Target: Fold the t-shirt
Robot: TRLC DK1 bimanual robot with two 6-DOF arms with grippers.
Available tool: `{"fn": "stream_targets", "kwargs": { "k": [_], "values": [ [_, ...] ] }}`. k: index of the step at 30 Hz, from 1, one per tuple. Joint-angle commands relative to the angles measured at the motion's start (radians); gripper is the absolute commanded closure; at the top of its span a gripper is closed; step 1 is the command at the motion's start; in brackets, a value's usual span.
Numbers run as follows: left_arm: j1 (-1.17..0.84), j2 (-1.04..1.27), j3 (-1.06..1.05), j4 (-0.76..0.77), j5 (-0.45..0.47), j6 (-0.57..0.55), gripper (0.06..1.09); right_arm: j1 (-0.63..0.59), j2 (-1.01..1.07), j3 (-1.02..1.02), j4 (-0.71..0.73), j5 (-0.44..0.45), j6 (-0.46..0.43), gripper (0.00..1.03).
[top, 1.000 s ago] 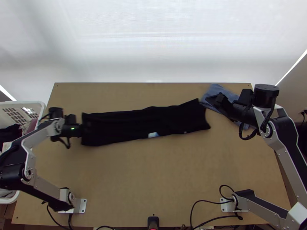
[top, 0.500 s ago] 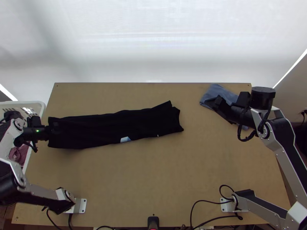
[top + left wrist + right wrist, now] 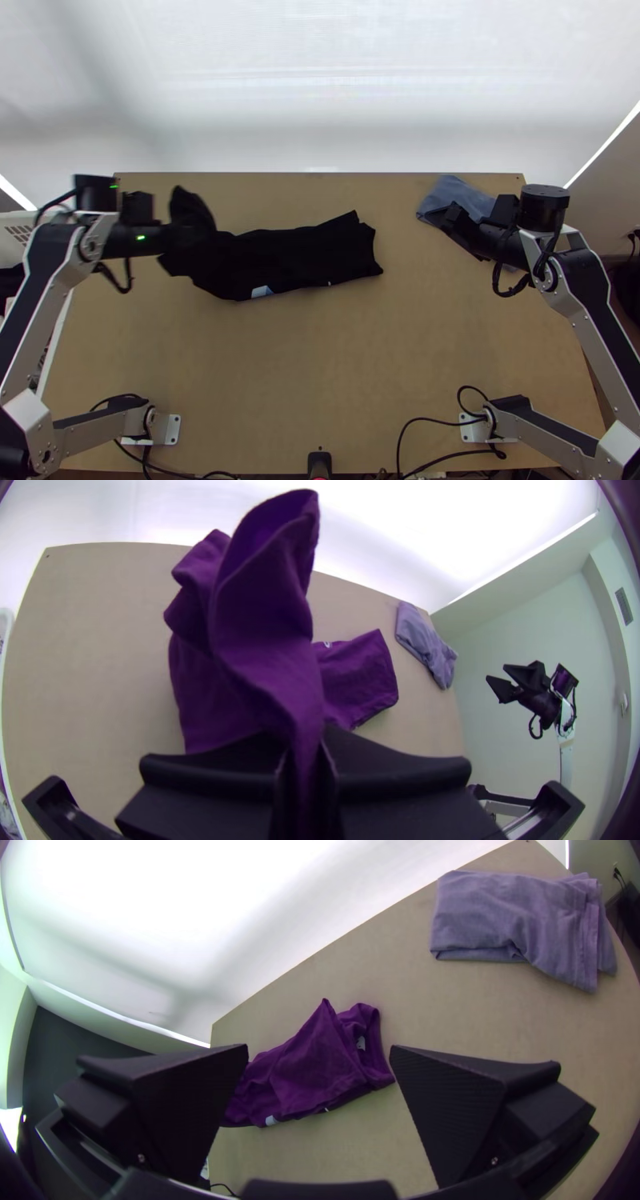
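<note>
- Left gripper (image 3: 305,760), left of centre in the top view, has its fingers closed on a pinch of the t-shirt (image 3: 296,256); a loose flap of cloth rises from the grip.
- Half a second ago that gripper was at the frame's left edge, with the shirt drawn out in a long, narrow band. It has since swung rightward, bringing the held end up and in; the band's right end has stayed put.
- For the task, that looks like the pull giving way to a fold across the band, probably bringing the held end over towards the other one. The raised part is crumpled, so it may land askew unless lowered with care.
- From the grip, the shirt runs rightward to just past the middle of the frame, its right part lying on the table (image 3: 320,360).
- Right gripper (image 3: 319,1053), at right in the top view, stands wide open with nothing between its fingers, over or near a folded grey-blue cloth (image 3: 493,920) and apart from the shirt.
</note>
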Motion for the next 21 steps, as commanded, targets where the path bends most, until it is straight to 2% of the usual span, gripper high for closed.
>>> {"fn": "stream_targets", "kwargs": {
  "k": [1, 7, 21],
  "values": [
    [-0.1, 0.077, 0.074, 0.033, -0.035, -0.092, 1.05, 0.009, -0.02, -0.023, 0.013, -0.008, 0.017, 0.04],
    [-0.226, 0.229, 0.187, 0.055, -0.087, -0.151, 1.05, 0.004, -0.028, -0.032, 0.013, -0.008, 0.008, 0.04],
    [-0.402, 0.55, 0.453, 0.055, -0.119, -0.243, 1.05, 0.0, -0.005, -0.052, 0.037, -0.006, -0.013, 0.04]
  ]
}}
